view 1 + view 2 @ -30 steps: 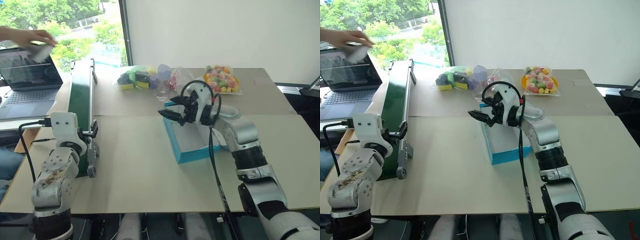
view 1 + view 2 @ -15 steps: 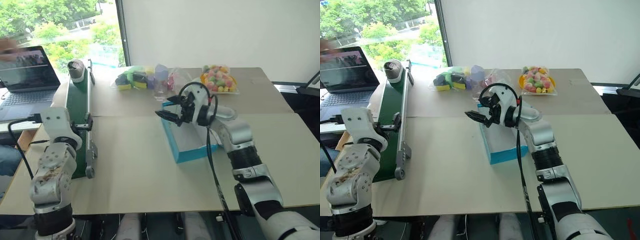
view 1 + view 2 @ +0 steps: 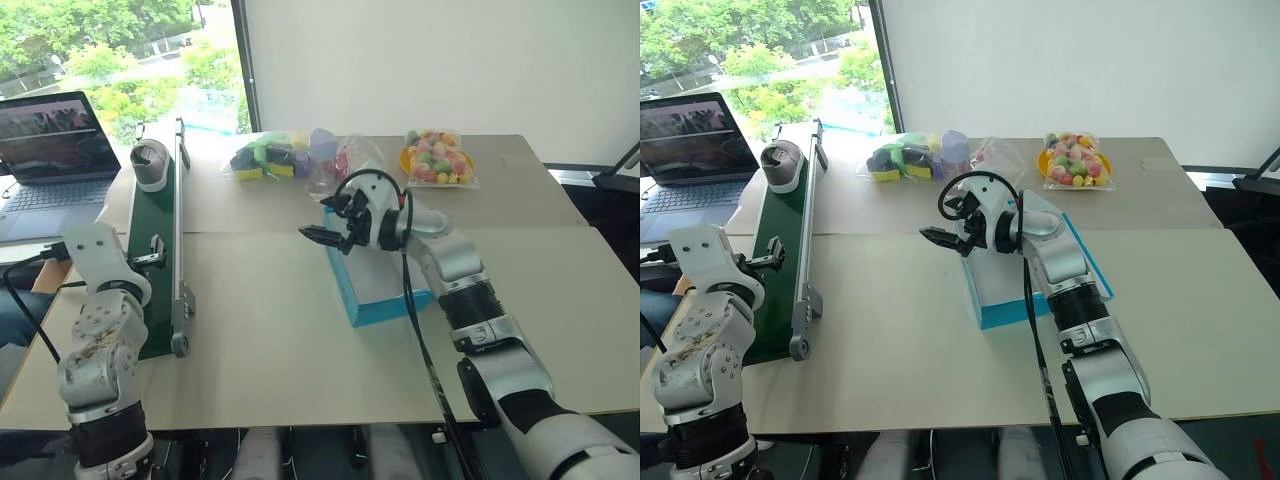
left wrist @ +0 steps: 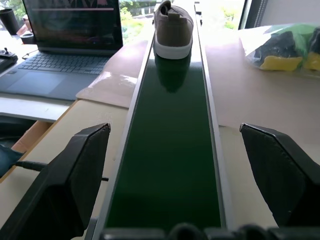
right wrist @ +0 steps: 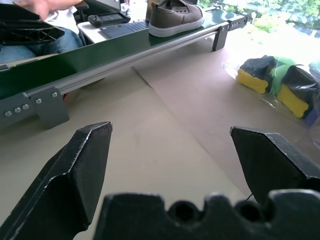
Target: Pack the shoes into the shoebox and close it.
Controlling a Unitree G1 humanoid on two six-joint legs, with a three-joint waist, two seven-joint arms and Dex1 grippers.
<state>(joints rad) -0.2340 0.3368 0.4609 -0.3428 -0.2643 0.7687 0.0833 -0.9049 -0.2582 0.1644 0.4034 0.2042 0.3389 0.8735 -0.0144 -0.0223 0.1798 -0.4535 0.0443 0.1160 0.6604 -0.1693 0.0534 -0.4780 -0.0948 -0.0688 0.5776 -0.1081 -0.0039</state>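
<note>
One grey shoe [image 3: 150, 164] with a pale sole stands on the far end of the long green conveyor belt [image 3: 156, 262]. Its heel faces my left gripper [image 4: 172, 175], its toe pointing away up the belt [image 4: 170, 150]. That gripper [image 3: 148, 254] hovers over the belt's near part, open and empty. The blue shoebox [image 3: 372, 292] lies open at the table's middle, white inside. My right gripper [image 3: 322, 228] hangs above the box's far left corner, open and empty, pointing left toward the belt. In the right wrist view the shoe [image 5: 175, 15] sits far off on the belt.
A laptop [image 3: 45, 150] stands left of the belt on a lower desk. At the table's back lie a bag of yellow and green blocks [image 3: 268, 156], a clear plastic bag [image 3: 340, 160] and a bag of coloured balls [image 3: 436, 160]. Bare tabletop [image 3: 260, 330] lies between belt and box.
A person's hand set a grey shoe on the belt's far end and withdrew. My left gripper shifted left, and my right gripper edged left over the box.
</note>
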